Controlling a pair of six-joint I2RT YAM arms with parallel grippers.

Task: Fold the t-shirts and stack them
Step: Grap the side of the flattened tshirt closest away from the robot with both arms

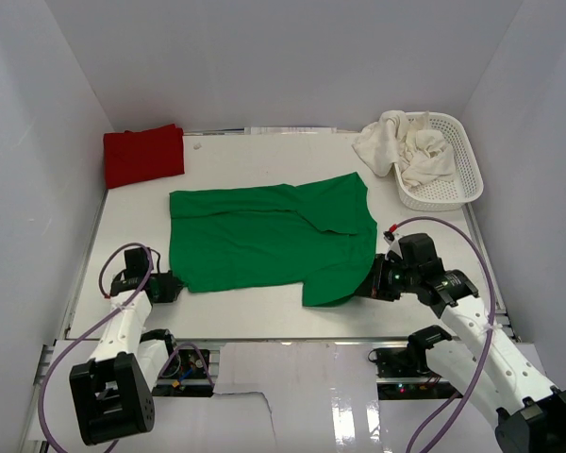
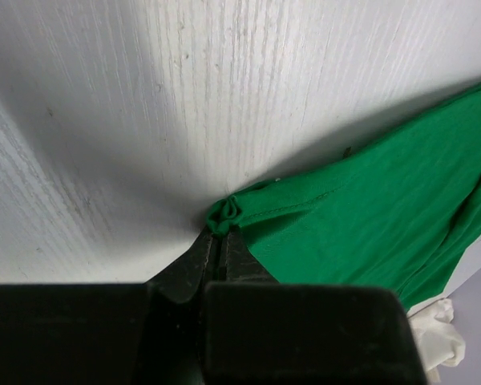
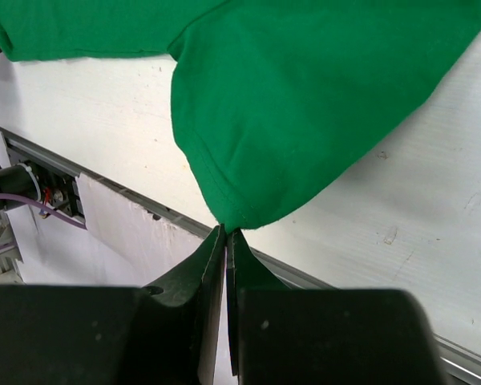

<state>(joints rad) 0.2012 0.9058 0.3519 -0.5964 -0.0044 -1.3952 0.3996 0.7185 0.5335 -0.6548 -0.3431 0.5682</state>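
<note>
A bright green t-shirt (image 1: 269,241) lies spread across the middle of the white table. My left gripper (image 1: 173,286) is shut on its near left corner; the left wrist view shows the bunched green hem (image 2: 227,213) pinched at the fingertips. My right gripper (image 1: 360,289) is shut on the near right corner, and the cloth (image 3: 289,112) hangs up from the jaws in the right wrist view. A folded red t-shirt (image 1: 143,155) sits at the far left corner. Cream-white t-shirts (image 1: 407,151) are heaped in the basket.
A white mesh basket (image 1: 459,179) stands at the far right, with cloth draped over its left rim. White walls close in the table on three sides. The table's near edge rail (image 3: 112,188) runs just below the right gripper.
</note>
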